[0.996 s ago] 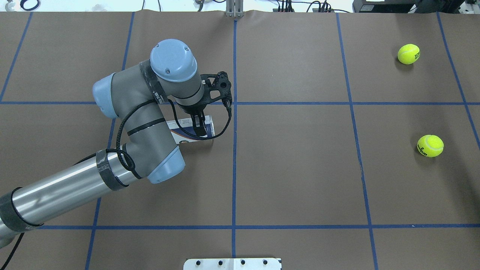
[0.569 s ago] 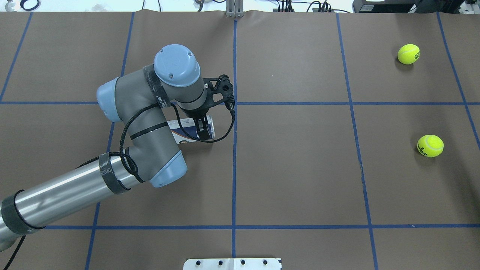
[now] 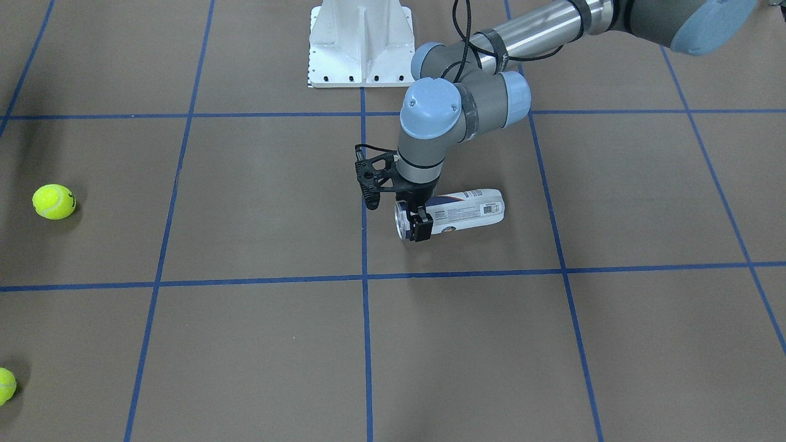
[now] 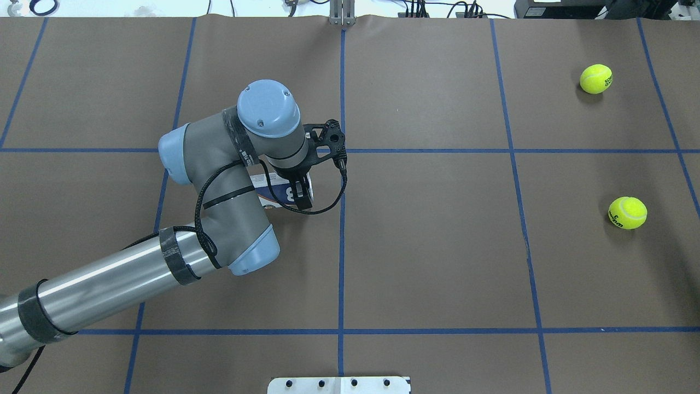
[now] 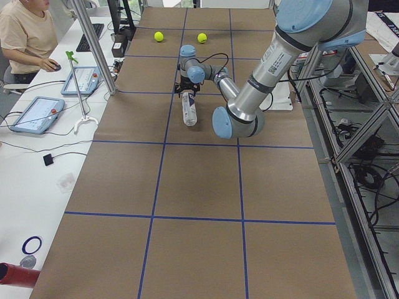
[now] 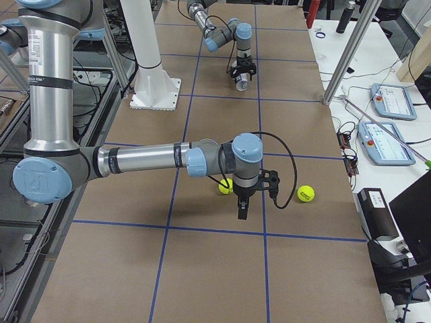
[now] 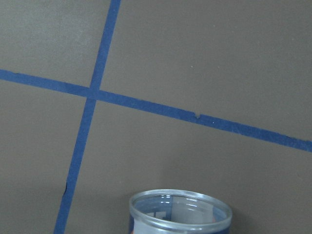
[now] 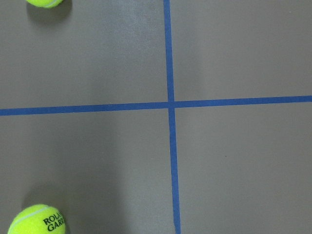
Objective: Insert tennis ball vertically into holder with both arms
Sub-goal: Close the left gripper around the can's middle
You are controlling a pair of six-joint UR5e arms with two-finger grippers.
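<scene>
The holder (image 3: 466, 210) is a clear tube with a navy-and-white label. It lies on its side on the brown table, its silver-rimmed open end (image 7: 180, 210) towards the table's middle. My left gripper (image 3: 416, 222) points down, and its jaws stand open on either side of the tube just behind the rim (image 4: 309, 187). Two yellow tennis balls (image 4: 596, 78) (image 4: 628, 212) lie far off on the right side. My right gripper (image 6: 241, 212) hovers above the table to the right of them. It shows only in the exterior right view, so I cannot tell whether it is open or closed.
The white base pedestal (image 3: 361, 46) stands at the robot's edge of the table. Blue tape lines (image 4: 342, 246) grid the brown surface. An operator (image 5: 25, 37) sits at a side desk with tablets beyond the table's far edge.
My left arm has lowered over the lying holder, bringing the gripper down near the rim. The holder and both balls have stayed put.
</scene>
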